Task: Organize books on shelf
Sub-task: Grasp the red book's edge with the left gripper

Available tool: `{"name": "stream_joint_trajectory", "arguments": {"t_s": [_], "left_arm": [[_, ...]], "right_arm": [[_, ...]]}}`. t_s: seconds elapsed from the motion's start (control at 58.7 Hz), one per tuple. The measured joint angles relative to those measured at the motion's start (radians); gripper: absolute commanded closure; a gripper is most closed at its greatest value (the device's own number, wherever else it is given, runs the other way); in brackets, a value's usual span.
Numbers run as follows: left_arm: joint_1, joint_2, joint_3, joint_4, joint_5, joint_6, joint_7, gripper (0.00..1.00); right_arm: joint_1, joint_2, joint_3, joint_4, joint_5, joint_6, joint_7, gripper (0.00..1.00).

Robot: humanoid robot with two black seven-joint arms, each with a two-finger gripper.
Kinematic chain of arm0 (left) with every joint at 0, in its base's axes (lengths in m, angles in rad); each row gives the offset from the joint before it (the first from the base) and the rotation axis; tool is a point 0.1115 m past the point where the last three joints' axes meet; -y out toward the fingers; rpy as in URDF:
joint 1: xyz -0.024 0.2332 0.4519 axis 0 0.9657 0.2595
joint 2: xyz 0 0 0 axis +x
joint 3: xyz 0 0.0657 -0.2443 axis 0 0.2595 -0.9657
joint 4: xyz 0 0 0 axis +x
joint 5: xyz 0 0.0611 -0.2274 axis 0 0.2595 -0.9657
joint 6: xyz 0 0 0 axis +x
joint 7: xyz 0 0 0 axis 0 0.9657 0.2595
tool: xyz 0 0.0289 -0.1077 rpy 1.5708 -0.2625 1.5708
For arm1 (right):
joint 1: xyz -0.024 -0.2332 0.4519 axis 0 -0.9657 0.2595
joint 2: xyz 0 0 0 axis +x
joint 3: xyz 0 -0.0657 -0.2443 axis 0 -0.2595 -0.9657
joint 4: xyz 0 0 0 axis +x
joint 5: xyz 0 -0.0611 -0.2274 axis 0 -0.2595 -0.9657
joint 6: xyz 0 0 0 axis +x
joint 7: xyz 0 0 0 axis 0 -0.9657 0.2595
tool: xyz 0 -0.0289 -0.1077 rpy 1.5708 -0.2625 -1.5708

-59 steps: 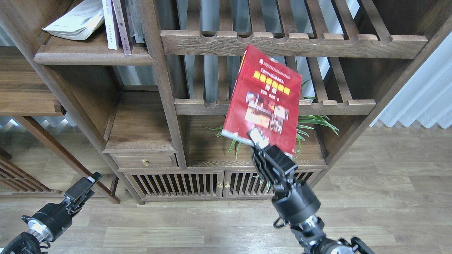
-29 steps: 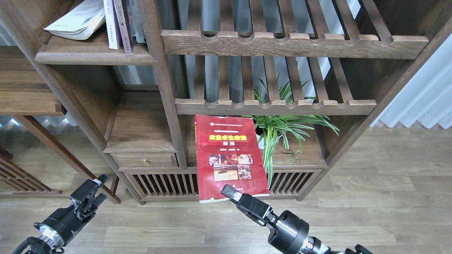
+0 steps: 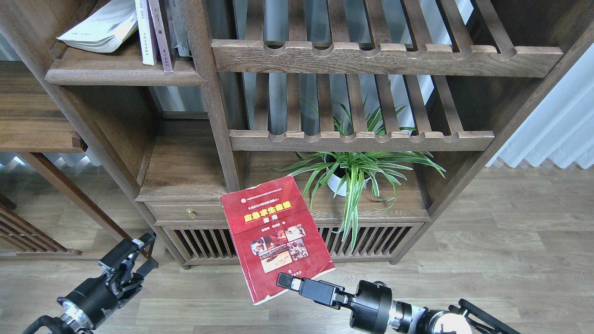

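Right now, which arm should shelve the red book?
Left, probably. The right gripper already pinches the red book at its lower edge. The left gripper is open, empty, low on the left, moving toward the book. The shelf sits up left.

- The dark red book (image 3: 277, 237) was a large paperback, front cover facing up toward the head view, with yellow title lettering on a brighter red band and a cluster of small photos below it.
- It hung in the air in front of the cabinet's lower slatted doors, tilted, its top edge turned up and to the left and its pale page edge showing along the bottom.
- The shelf (image 3: 121, 73), a dark brown plank with a rounded front edge, sat at upper left.
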Motion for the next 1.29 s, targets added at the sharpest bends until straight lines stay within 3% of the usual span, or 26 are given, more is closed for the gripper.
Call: {"name": "stream_joint_trajectory", "arguments": {"t_s": [0.153, 0.426, 0.851, 1.294], "left_arm": [[0.001, 0.045, 0.024, -0.059, -0.001, 0.0, -0.002, 0.03], [-0.012, 0.062, 0.114, -0.063, -0.002, 0.0, -0.006, 0.07], [-0.035, 0.05, 0.186, -0.111, 0.0, 0.0, -0.034, 0.02], [-0.054, -0.013, 0.228, -0.1, 0.03, 0.0, -0.034, 0.01]], "right_arm": [[0.014, 0.0, -0.014, -0.02, 0.002, 0.0, -0.013, 0.9], [0.065, 0.014, -0.075, -0.044, 0.0, 0.0, -0.022, 0.9], [0.074, 0.022, -0.13, -0.047, 0.001, 0.0, -0.025, 0.9], [0.095, 0.056, -0.179, -0.058, -0.001, 0.0, -0.025, 0.9]]}}
